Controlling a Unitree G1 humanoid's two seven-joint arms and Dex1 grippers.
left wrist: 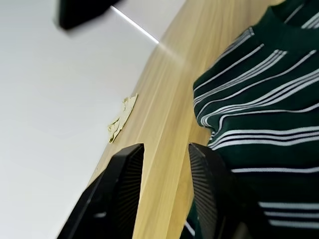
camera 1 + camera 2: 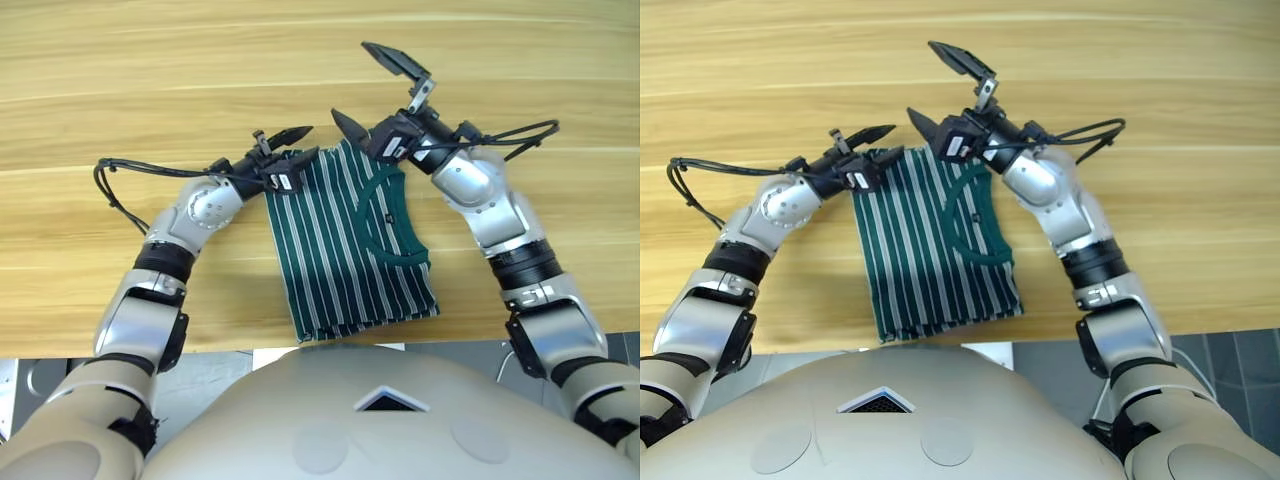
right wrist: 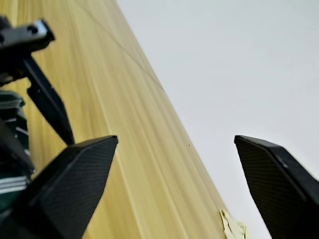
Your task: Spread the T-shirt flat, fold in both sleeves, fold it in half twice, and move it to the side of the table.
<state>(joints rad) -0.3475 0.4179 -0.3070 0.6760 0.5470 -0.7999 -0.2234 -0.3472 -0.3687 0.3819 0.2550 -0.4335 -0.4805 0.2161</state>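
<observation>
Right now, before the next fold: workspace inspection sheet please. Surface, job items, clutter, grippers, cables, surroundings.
Surface: wooden table, bare planks.
Job's things: green striped T-shirt, folded into a compact rectangle, collar showing, near the table's front edge.
Clutter: yellowish scrap just beyond the table's edge.
Grippers: left gripper narrowly open at the shirt's far left corner; right gripper wide open by the far right corner.
Cables: black cable loops hang off both forearms.
Surroundings: pale surface beyond the table.

Right gripper (image 2: 349,79) agape, left gripper (image 2: 312,140) ajar
</observation>
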